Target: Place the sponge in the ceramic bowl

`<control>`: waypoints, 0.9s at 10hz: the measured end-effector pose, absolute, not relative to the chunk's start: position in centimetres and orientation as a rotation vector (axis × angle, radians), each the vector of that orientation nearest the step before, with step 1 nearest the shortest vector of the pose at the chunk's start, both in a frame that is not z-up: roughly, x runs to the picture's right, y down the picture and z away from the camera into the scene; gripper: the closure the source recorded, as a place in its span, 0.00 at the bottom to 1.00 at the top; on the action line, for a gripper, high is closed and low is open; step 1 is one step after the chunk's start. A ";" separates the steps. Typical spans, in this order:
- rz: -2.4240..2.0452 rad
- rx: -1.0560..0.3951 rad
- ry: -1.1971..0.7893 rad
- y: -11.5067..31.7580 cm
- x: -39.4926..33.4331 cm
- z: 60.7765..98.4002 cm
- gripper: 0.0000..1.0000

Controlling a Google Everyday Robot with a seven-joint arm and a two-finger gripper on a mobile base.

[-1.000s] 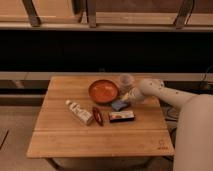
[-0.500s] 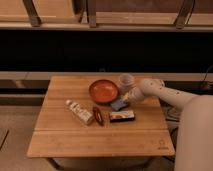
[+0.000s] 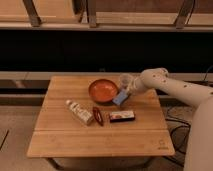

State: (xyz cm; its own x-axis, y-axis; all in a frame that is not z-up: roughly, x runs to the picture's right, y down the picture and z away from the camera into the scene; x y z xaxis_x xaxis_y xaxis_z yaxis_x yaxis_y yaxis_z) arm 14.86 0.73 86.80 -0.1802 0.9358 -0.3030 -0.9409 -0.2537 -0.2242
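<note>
The light-blue sponge (image 3: 120,97) hangs tilted just right of the ceramic bowl (image 3: 103,90), a shallow orange-red dish at the back middle of the wooden table (image 3: 60,140). My gripper (image 3: 125,93) reaches in from the right on a white arm and is shut on the sponge's upper right end. The sponge is beside the bowl's right rim, not over it. Nothing lies inside the bowl.
A small pale cup (image 3: 125,80) stands right behind the gripper. A flat dark box with a pale stripe (image 3: 122,116) lies in front of the sponge. A red oblong item (image 3: 98,115) and a white bottle (image 3: 80,112) lie to the left.
The gripper has shut on the sponge, and the sponge now sits a little higher and more tilted than before. The bowl and the other items have not moved.
</note>
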 end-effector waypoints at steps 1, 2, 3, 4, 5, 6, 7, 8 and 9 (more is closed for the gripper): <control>1.745 -0.425 -0.002 -0.5 13.9 85.2 1.00; 1.716 -0.412 -0.021 -1.7 12.7 83.8 1.00; 1.691 -0.402 -0.037 -2.8 11.7 83.1 1.00; 1.674 -0.396 -0.052 -3.6 10.9 82.6 1.00; 1.627 -0.380 -0.075 -4.8 9.8 82.7 1.00; 1.591 -0.368 -0.082 -5.3 9.3 83.5 1.00; 1.556 -0.355 -0.076 -5.5 9.3 84.9 1.00; 1.522 -0.344 -0.072 -5.7 9.3 86.6 1.00; 1.496 -0.346 -0.072 -5.9 9.1 88.7 1.00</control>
State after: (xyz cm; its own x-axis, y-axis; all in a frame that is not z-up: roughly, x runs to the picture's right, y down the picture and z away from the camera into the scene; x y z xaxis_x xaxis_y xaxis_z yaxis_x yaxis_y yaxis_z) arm 9.09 -5.87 88.68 0.0830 0.9828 -0.1650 -0.9624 0.0361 -0.2693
